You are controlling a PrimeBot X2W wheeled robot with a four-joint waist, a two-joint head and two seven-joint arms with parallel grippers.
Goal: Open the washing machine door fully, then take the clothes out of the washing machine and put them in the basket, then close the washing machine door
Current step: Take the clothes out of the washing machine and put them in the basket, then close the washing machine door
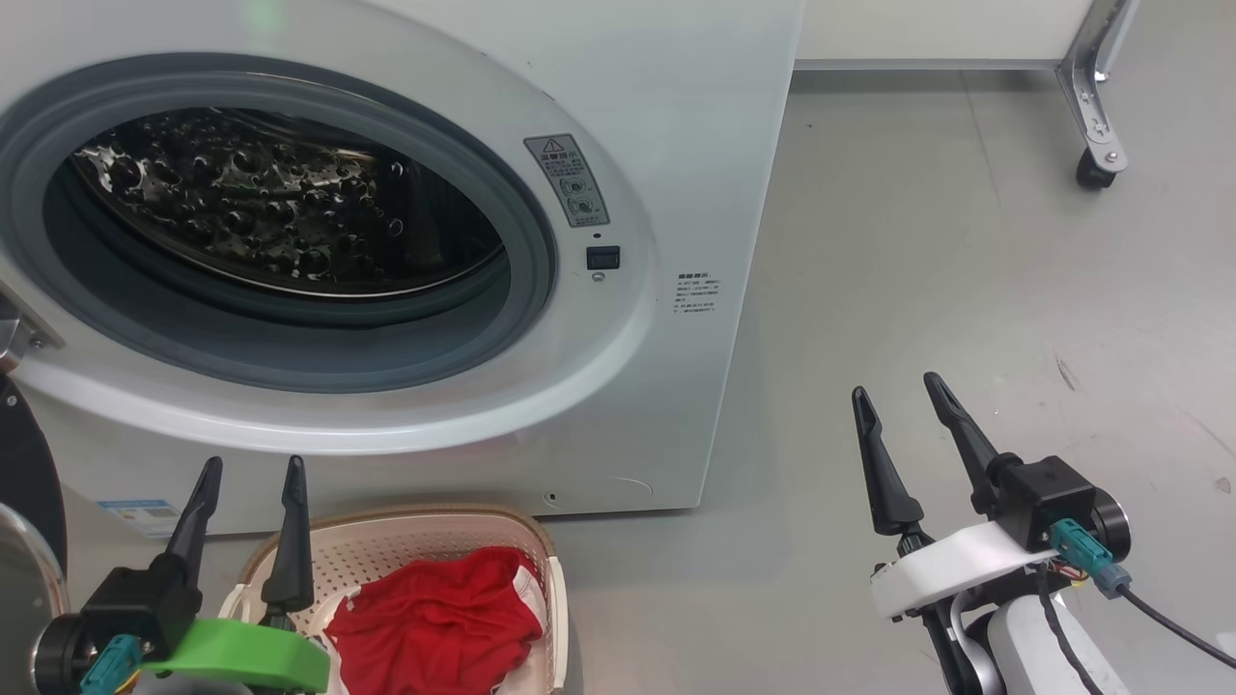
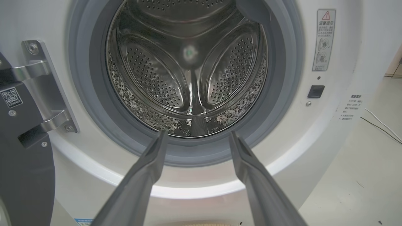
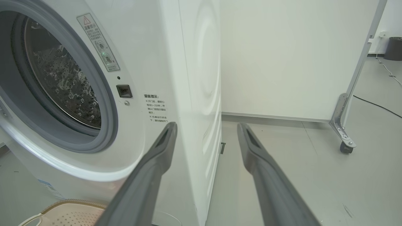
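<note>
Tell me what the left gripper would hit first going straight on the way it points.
Probably the grey gasket, at its lower lip, or the steel drum just past it: the left gripper, jaws open, aims low into the washing machine. Depth is unclear, so either could come first.

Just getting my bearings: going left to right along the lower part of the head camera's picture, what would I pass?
washing machine door at the edge → left claw, open → red clothes lying in the basket → bare floor → right claw, open
</note>
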